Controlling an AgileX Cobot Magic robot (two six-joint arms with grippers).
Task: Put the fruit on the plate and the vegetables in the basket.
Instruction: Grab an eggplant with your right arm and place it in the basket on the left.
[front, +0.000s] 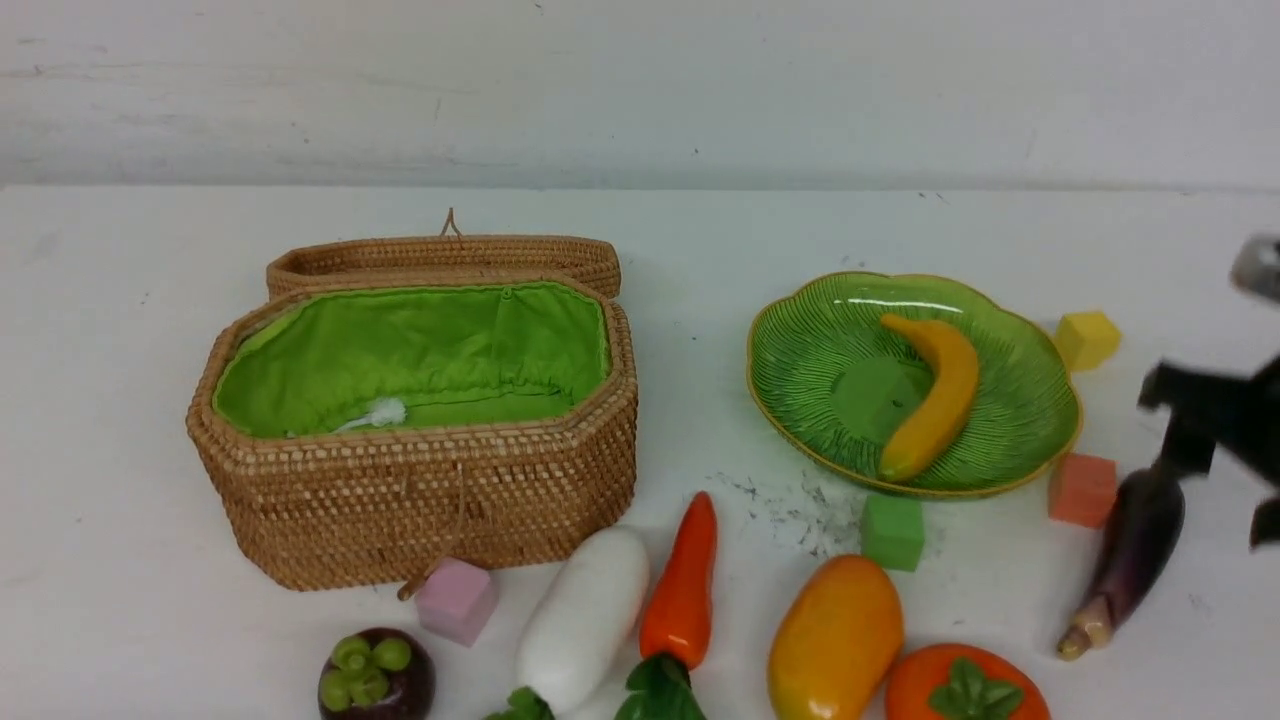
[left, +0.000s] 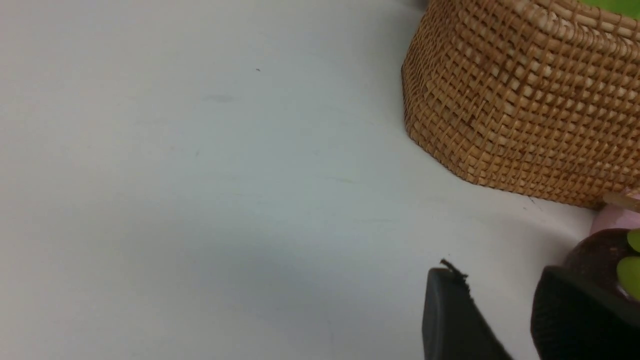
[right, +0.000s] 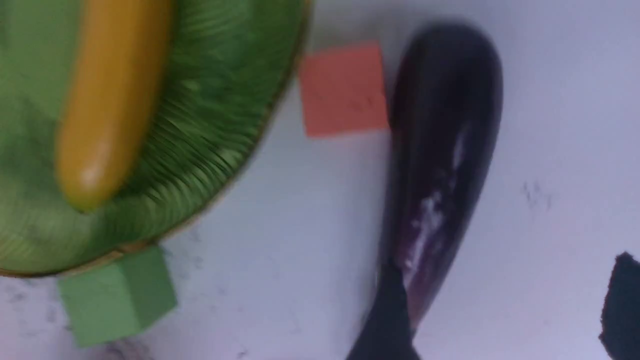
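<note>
Right gripper (front: 1225, 480), blurred at the frame's right edge, is released, jaws wide, one finger at the upper end of the glossy dark purple eggplant (front: 1135, 545). Further left, the yellow banana (front: 935, 395) lies in the scalloped green glass plate (front: 800, 370), and the lined wicker basket (front: 420, 500) stands open centre-left. Left gripper (left: 505, 325) is parted, holding nothing

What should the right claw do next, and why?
Probably lower the right gripper around the eggplant and close. Its jaws stand open just above the eggplant, which lies on the table beside the orange cube, not yet in the basket, where vegetables go.
</note>
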